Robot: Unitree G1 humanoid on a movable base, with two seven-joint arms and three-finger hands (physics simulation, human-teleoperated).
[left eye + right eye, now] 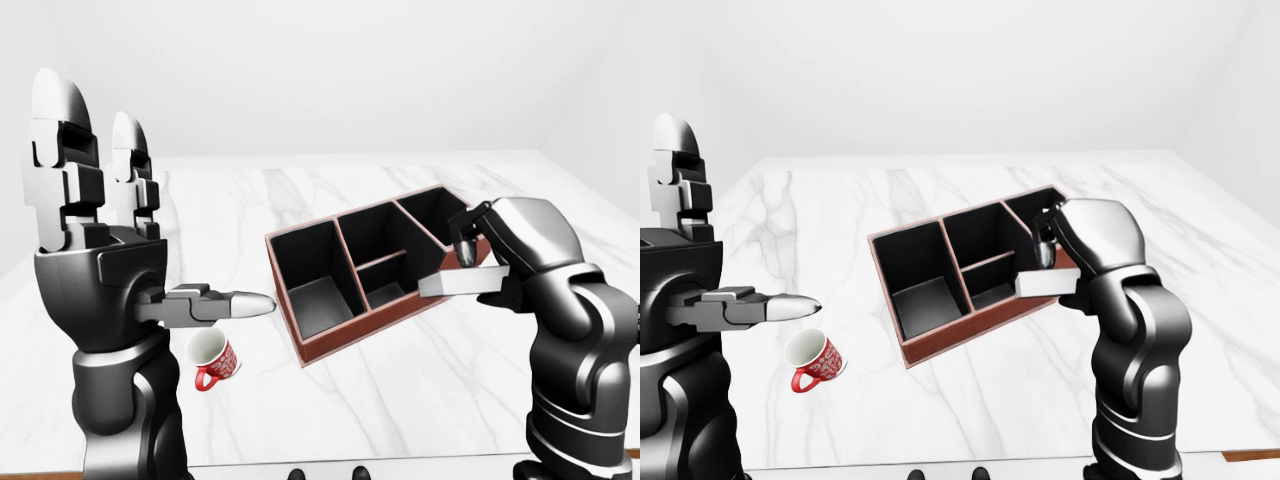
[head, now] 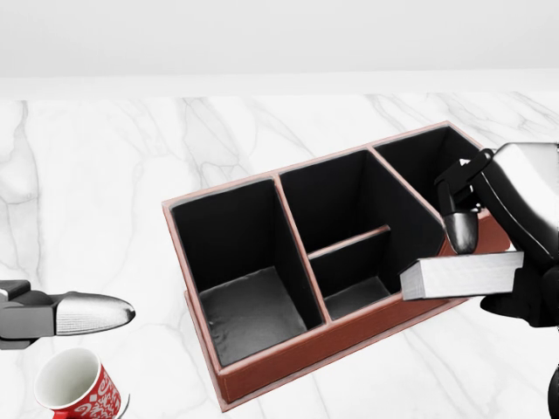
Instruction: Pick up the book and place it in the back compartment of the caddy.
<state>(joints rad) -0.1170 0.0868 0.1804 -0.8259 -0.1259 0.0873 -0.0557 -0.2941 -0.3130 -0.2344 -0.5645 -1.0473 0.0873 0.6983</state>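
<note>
The right hand point(image 2: 511, 240) has its fingers clenched on the book point(image 2: 461, 274), which is held flat, spine away and page edges toward the camera, and raised clear of the marble table point(image 2: 96, 175). In the head view the book overlaps the lower right edge of the caddy point(image 2: 262, 371), below the far-right compartment point(image 2: 441, 170); whether it touches the rim cannot be told. One fingertip point(image 2: 460, 230) presses on the top cover, the remaining grip is hidden beneath. The flat carry appears chosen to keep the book stable in transit, but it is judged unsuited to insertion: the compartments are open-topped and narrow, so the book would likely need tilting onto an edge first. The caddy sits skewed on the table, its three main bays empty, the middle bay split by a low divider point(image 2: 349, 242). The left hand point(image 1: 95, 260) is raised well apart at the left of the left-eye view, fingers released and extended, holding nothing; this posture keeps it clear of the work. A red patterned mug point(image 2: 77, 388) lies tipped on the table below that hand, near but not touching the caddy. Main risk: catching the book on the caddy wall.
</note>
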